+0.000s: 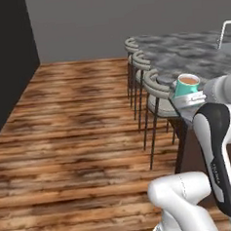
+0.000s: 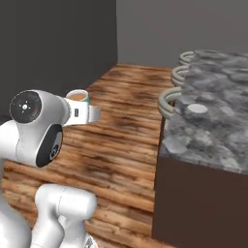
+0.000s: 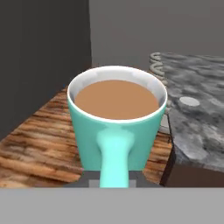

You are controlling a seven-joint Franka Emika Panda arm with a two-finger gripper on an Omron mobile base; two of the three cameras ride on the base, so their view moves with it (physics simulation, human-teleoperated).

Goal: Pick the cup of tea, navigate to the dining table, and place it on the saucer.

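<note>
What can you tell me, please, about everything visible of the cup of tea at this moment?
The cup of tea is a small teal-green mug with a white inner wall and rim, filled nearly to the brim with flat brown liquid. It stands upright, its side handle pointing toward the hand camera. The gripper holds it at its lower part, carried in the air over the wooden floor, beside the end of the dining table. It is not yet on the saucer.

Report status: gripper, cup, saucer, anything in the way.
Gripper shut on cup of tea, upright, over the floor. Saucer bare on dining table. Stools line the table's edge.
</note>
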